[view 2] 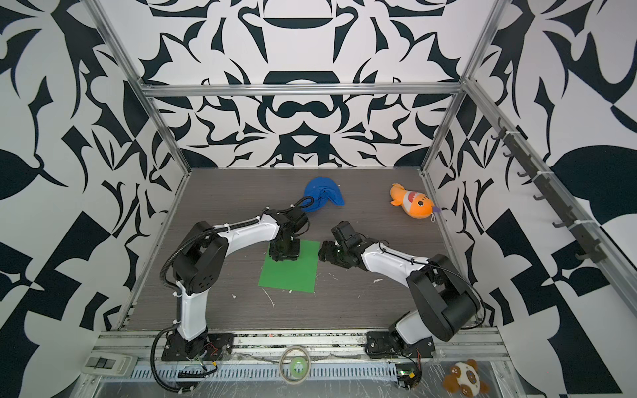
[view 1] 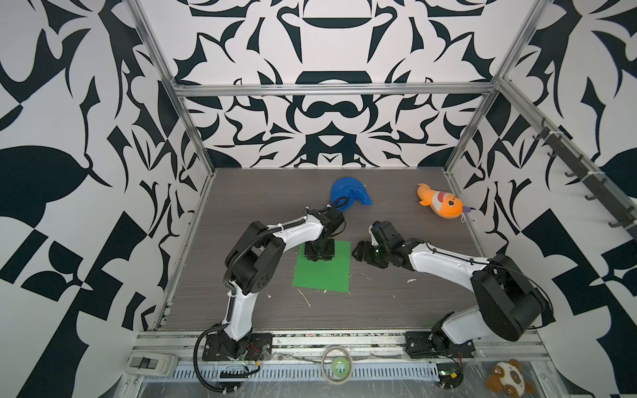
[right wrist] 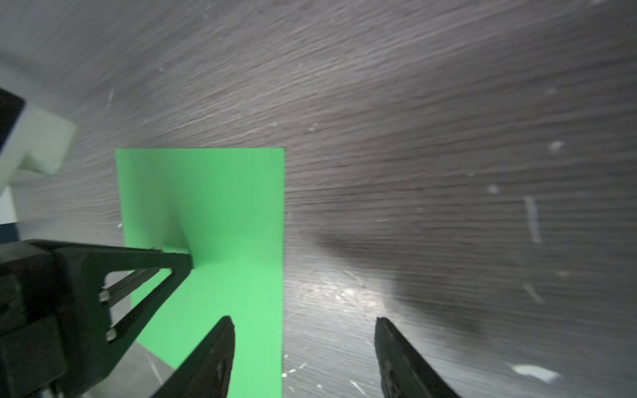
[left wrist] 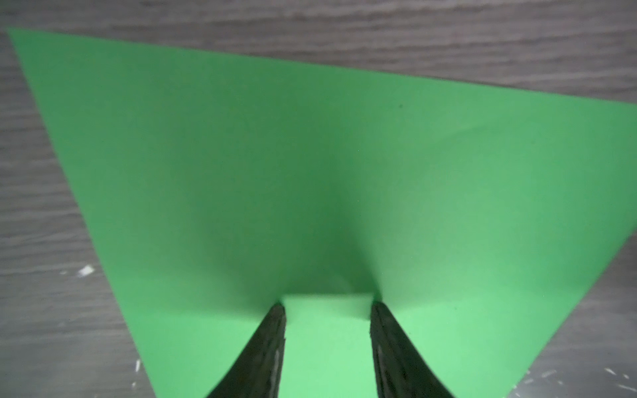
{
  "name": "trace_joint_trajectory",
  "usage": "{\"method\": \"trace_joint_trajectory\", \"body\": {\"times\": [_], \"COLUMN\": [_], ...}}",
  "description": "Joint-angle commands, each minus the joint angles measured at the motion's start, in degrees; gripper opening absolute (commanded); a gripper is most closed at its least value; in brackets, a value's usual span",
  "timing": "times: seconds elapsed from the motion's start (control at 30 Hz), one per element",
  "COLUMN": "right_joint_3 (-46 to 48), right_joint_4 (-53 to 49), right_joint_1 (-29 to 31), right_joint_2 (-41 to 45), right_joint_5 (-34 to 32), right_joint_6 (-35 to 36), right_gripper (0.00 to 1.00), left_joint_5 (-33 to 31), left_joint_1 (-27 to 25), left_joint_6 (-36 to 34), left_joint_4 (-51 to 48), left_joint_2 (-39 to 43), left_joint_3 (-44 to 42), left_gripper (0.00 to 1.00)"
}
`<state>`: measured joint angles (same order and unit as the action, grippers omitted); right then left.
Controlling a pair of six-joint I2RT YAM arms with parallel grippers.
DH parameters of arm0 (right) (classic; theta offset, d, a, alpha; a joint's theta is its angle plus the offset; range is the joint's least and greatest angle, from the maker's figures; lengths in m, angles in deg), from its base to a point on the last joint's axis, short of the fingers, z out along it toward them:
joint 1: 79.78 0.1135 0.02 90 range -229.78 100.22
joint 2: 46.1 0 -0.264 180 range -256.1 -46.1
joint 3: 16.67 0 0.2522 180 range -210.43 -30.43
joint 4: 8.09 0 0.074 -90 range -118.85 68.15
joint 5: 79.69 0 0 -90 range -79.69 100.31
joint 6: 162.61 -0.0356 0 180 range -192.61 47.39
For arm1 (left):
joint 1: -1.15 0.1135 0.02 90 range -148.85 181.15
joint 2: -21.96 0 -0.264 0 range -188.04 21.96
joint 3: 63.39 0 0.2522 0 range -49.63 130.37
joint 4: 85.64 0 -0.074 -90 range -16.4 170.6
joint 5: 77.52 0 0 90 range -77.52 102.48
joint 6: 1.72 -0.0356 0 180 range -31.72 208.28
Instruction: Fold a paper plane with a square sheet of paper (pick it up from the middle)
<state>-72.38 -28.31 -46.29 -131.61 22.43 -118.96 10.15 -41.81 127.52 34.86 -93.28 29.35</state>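
Half-open on the thin bright green square sheet of paper (view 1: 324, 275), flat in front of the crumpled blue cloth lump (view 1: 350, 193), the left gripper (left wrist: 327, 306) buckles up a ridge to pinch, while the right gripper (right wrist: 303, 320) hovers open, empty.

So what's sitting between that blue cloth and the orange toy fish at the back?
Nothing. Between the blue cloth and the orange fish there is only bare dark table, as both top views show.
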Motion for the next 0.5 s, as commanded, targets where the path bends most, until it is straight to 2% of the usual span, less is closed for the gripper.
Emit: {"method": "trace_joint_trajectory", "body": {"times": [0.0,0.13,0.47], "right_joint_3": [-2.68,-4.0,-4.58], "right_joint_4": [2.68,2.72,4.55], "right_joint_1": [2.1,3.4,3.94], "right_joint_2": [-2.19,-5.47,-10.71], "right_joint_5": [4.56,4.09,5.64], "right_joint_6": [1.35,-0.32,-1.7], "right_gripper": [0.62,0.54,0.44], "left_joint_5": [4.91,5.84,10.02], "left_joint_1": [1.18,1.84,2.91], "left_joint_6": [-0.23,-0.39,-1.02], "left_joint_4": [3.93,4.85,7.71], "left_joint_2": [-6.55,-5.81,-2.6], "left_joint_3": [-6.22,-6.9,-7.58], "left_gripper": [0.44,0.44,0.48]}}
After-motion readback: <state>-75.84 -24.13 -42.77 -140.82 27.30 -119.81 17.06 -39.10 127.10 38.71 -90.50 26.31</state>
